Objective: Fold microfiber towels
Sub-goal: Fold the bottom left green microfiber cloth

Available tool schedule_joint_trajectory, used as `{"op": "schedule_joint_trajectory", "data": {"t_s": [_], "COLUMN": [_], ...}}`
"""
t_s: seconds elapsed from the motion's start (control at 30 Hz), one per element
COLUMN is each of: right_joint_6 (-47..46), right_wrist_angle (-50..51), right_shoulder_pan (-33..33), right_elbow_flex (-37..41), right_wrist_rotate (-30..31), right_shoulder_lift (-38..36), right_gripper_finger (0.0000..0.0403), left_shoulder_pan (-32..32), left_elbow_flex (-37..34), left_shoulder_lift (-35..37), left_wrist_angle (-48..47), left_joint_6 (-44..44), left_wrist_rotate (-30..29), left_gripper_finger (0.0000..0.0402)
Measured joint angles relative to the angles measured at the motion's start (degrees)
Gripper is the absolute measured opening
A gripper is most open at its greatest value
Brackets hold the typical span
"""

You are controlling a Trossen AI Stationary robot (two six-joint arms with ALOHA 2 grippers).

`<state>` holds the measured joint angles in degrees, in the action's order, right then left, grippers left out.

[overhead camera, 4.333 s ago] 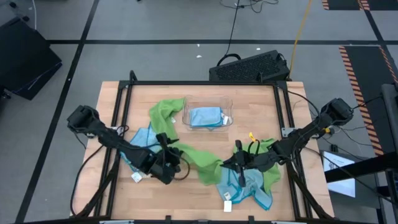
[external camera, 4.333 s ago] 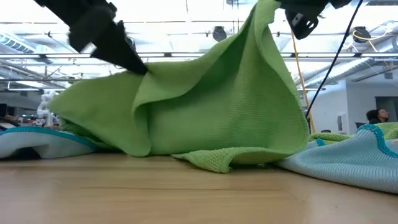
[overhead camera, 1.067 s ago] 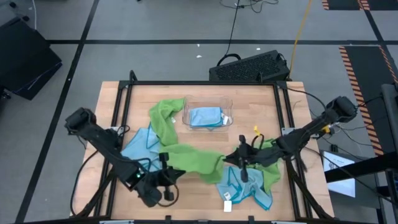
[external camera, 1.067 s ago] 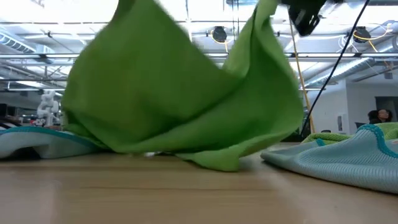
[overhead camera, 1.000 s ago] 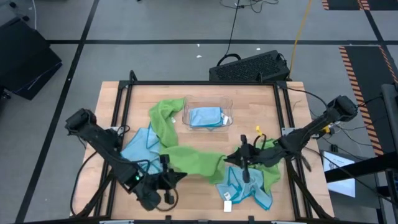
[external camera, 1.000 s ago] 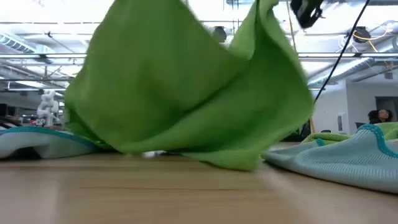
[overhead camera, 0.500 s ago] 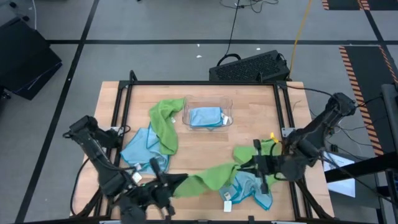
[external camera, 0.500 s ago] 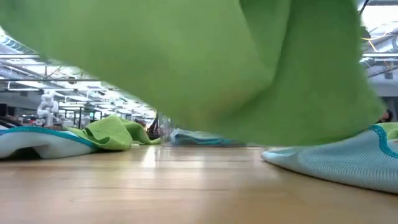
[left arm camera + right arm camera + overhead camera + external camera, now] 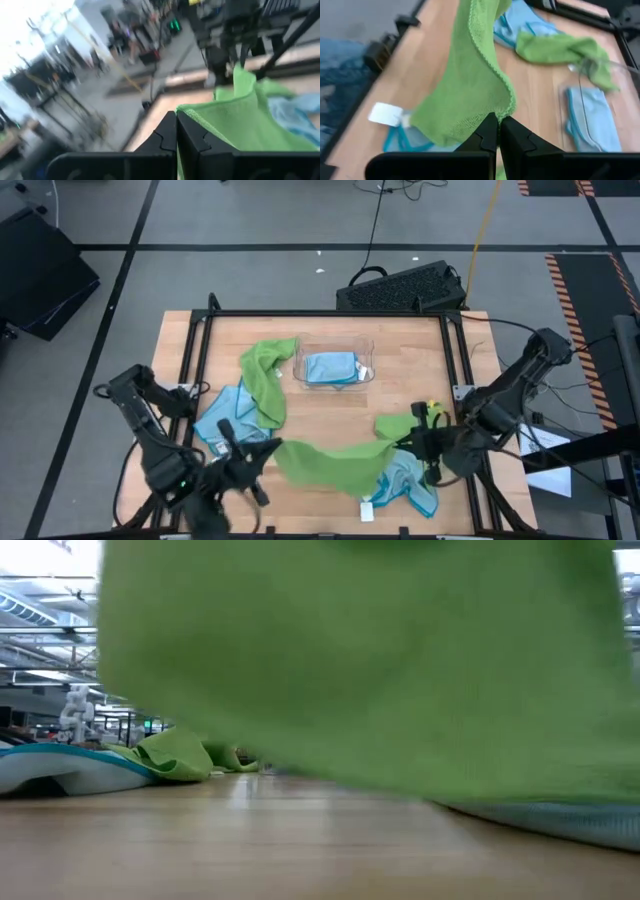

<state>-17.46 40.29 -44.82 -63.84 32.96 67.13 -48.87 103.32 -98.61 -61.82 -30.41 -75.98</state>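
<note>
Left tool [image 9: 268,452]: you have it near the front left of the surface [image 9: 330,405], fingers pinched tight on one corner of the stretched green towel [image 9: 335,463]; in the left wrist view the two dark fingers [image 9: 170,137] meet with the green hem caught between them.
Blue towel by the left arm [image 9: 228,418]: you see it lying crumpled on the wood just behind the left tool, partly under the second green towel.
Second green towel [image 9: 264,375]: it lies bunched, running from the blue towel back to the left side of the tray; the low view shows it as a low heap [image 9: 180,755] far back.
Stretched green towel: you hold it between the two tools, spread across the front middle of the surface; in the low view it hangs close to the camera and fills most of the picture [image 9: 380,670], its lower edge clear of the wood on the left.
Clear tray [image 9: 300,350]: it sits at the back middle and holds a folded blue towel [image 9: 331,367] with a small white tag at its right edge.
Right tool [image 9: 418,442]: you have it at the front right, closed hard on the opposite corner of the stretched towel; the right wrist view shows the fingers [image 9: 487,135] together with the green edge rising from them.
Front right heap [image 9: 405,483]: a blue towel lies rumpled just below the right tool, a white tag [image 9: 366,509] at its front.
</note>
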Motion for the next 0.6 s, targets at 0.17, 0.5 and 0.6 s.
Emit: {"op": "schedule_joint_trajectory", "data": {"t_s": [0.17, 0.5, 0.6], "right_joint_6": [-2.3, -3.8, -2.8], "right_wrist_angle": [0.0, 2.8, 5.3], "right_shoulder_pan": [0.6, 1.2, 2.5], "right_elbow_flex": [2.0, -0.7, -0.8], "right_wrist_rotate": [-3.0, -5.8, -0.5], "right_shoulder_lift": [0.0, -2.1, -4.1], "right_gripper_finger": [0.0004, 0.0004, 0.0004], "left_shoulder_pan": [4.9, 14.5, 17.1], "left_elbow_flex": [-3.1, -5.6, -5.6], "left_shoulder_lift": [0.0, 0.0, 0.0], "left_wrist_angle": [-14.4, -22.0, -25.4], "left_joint_6": [-19.7, -23.2, -26.3], "left_wrist_rotate": [11.8, 19.1, 20.7], "left_gripper_finger": [0.0001, 0.0001, 0.0001]}}
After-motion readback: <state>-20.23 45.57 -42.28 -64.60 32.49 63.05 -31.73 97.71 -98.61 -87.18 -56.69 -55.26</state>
